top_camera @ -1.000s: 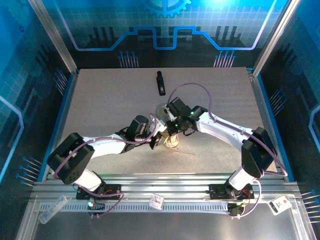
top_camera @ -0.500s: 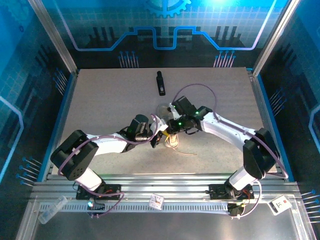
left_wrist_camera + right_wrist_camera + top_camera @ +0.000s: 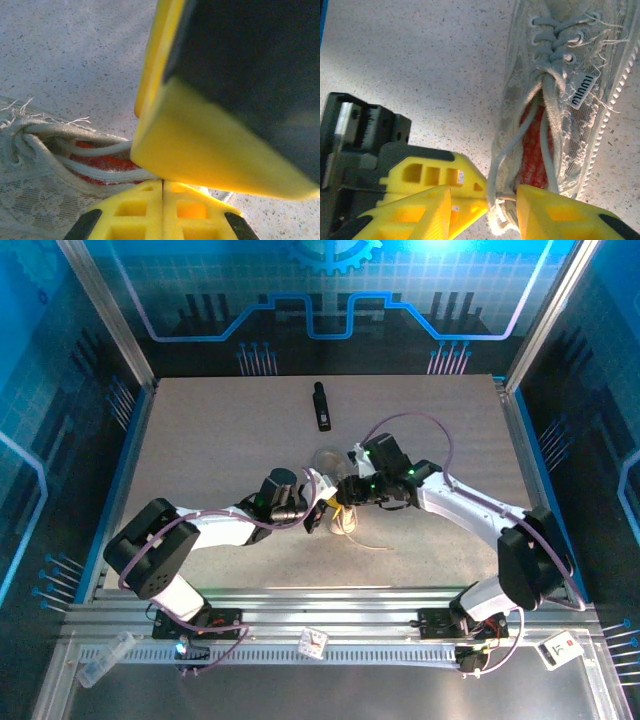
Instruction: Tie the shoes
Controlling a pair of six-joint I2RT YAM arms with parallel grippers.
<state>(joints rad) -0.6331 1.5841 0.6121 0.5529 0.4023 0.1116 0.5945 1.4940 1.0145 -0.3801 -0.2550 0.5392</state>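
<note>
1 small off-white sneaker (image 3: 580, 115), lacy mesh upper, red lining (image 3: 535, 145) showing at the opening, white tab (image 3: 583, 89) w/ dark print. Upright, mid desk (image 3: 200, 450). Thin pale laces (image 3: 547, 95) thru eyelets, untied, one end trailing on desk.

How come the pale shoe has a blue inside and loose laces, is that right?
Not quite. The inside of the shoe is red, not blue, as the right wrist view shows. The rest holds: the shoe is pale and its laces are loose.
</note>
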